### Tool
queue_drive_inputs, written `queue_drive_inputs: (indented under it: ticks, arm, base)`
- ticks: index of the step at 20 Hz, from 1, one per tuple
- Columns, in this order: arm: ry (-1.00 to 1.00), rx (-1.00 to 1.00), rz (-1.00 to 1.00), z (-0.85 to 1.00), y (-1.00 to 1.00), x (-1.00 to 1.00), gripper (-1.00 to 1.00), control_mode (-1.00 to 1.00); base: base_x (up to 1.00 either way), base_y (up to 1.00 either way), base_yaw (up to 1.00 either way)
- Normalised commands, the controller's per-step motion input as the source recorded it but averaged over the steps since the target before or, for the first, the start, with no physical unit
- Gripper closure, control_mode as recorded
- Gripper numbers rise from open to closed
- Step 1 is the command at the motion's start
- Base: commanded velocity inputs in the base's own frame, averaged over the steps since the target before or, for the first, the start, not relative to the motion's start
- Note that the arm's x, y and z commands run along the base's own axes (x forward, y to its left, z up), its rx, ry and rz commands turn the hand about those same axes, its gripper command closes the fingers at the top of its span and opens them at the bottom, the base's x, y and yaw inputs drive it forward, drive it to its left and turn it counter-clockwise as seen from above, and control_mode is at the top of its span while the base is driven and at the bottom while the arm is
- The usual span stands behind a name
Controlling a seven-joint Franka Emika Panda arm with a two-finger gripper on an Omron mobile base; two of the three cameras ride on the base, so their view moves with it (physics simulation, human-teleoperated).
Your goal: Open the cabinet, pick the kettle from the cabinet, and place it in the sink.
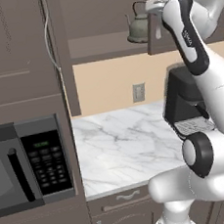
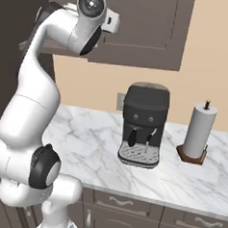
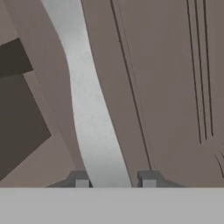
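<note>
Kettle (image 1: pixel 137 26) partly hidden behind cabinet (image 1: pixel 158 17) door edge and arm. Silver handle (image 3: pixel 89 113) cut off at top edge of hand view. Microwave (image 1: pixel 28 163) cropped at left edge.

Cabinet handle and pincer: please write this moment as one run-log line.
stage: opening cabinet | pincer: shut on handle | left door: open | kettle: on shelf, untouched | coffee machine: on counter

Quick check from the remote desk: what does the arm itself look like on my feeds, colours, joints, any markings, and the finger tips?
The arm is glossy white with rounded links and dark, nearly black joint sections; a round dark cap with a grey centre sits at its upper joint. One dark link carries small pale lettering, too small to read. The gripper has two small dark grey finger tips with squared ends. No loose cables show.
</note>
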Motion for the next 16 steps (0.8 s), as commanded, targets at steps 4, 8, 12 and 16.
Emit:
queue_drive_inputs:
  ticks: [4, 8, 12, 16]
  arm:
    - [0.0, -0.01, 0.26, 0.0, -0.07, -0.54, 1.0, -1.0]
    - [-0.01, -0.02, 0.25, 0.01, -0.12, -0.69, 1.0, -1.0]
    - [-0.04, -0.03, 0.21, 0.03, -0.2, -0.75, 1.0, -1.0]
    - [-0.05, -0.04, 0.18, 0.07, -0.27, -0.75, 1.0, -1.0]
  base:
    - [0.0, 0.0, 0.0]
    - [0.0, 0.0, 0.0]
    - [0.0, 0.0, 0.0]
    - [0.0, 0.0, 0.0]
